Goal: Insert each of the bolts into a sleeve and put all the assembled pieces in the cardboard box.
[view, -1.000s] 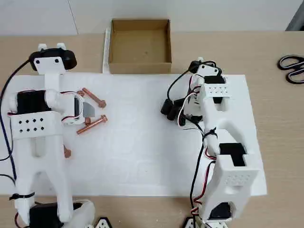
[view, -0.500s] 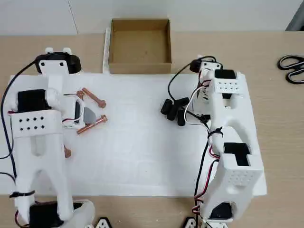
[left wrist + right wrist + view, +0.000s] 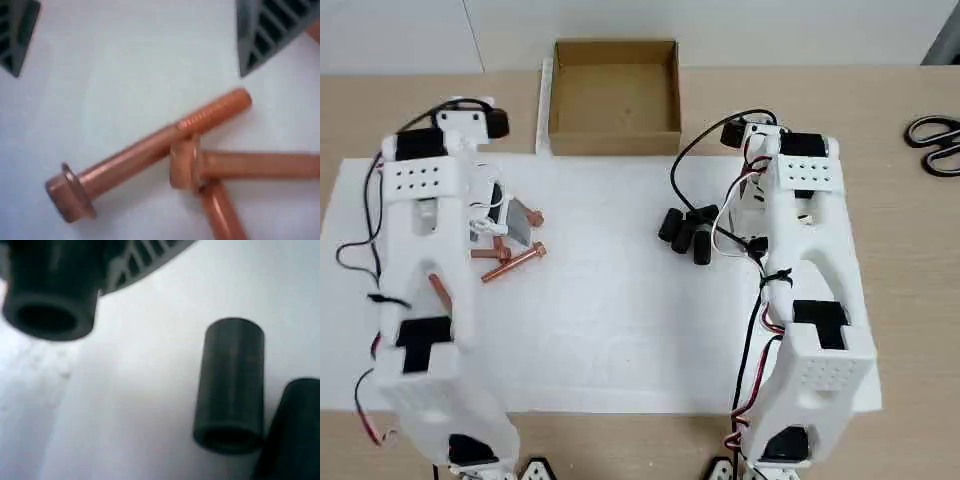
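Pale wooden bench (image 3: 880, 100), white sheet (image 3: 620, 330) across it. Near its left edge my left pincer (image 3: 142, 35) hangs jaws apart over the crossed bolts (image 3: 150, 150), I judge to straddle one for pickup. At the far edge the cardboard box (image 3: 615, 143) holds no assembled piece. Right of centre the sleeves (image 3: 685, 236) lie bunched; my right pincer (image 3: 722, 214) sits beside them, one sleeve (image 3: 47, 295) against it, clamped or not I cannot tell.

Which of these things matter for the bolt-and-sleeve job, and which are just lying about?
For the job:
- copper bolts
- black sleeves
- cardboard box

Just lying about:
- scissors, off by themselves on the wooden table
- white sheet, which only serves as the work surface
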Controlling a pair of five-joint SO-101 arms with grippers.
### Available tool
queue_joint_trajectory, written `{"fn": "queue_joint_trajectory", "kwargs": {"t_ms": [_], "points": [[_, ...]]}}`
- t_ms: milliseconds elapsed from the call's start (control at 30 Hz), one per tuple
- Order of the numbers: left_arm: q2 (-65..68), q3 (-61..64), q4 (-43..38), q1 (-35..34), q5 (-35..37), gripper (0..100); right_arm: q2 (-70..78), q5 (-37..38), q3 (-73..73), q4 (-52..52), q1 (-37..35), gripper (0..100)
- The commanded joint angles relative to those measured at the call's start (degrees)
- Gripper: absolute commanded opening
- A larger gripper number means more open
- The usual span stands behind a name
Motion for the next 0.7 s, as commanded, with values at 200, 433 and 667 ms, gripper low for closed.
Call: {"fn": "queue_joint_trajectory", "kwargs": {"t_ms": [200, 433, 667], "points": [[3.3, -4.1, 0.7, 1.4, -31.7, 26, -1.2, 0.6, -2.7, 0.0, 0.0, 0.3], [5.7, -4.1, -0.4, 7.1, -39.9, 26, -1.2, 0.6, -2.7, -0.1, 0.0, 0.3], [11.3, -4.4, -5.3, 7.4, -40.1, 17, -1.2, 0.6, -2.7, 0.2, 0.0, 0.3]]}}
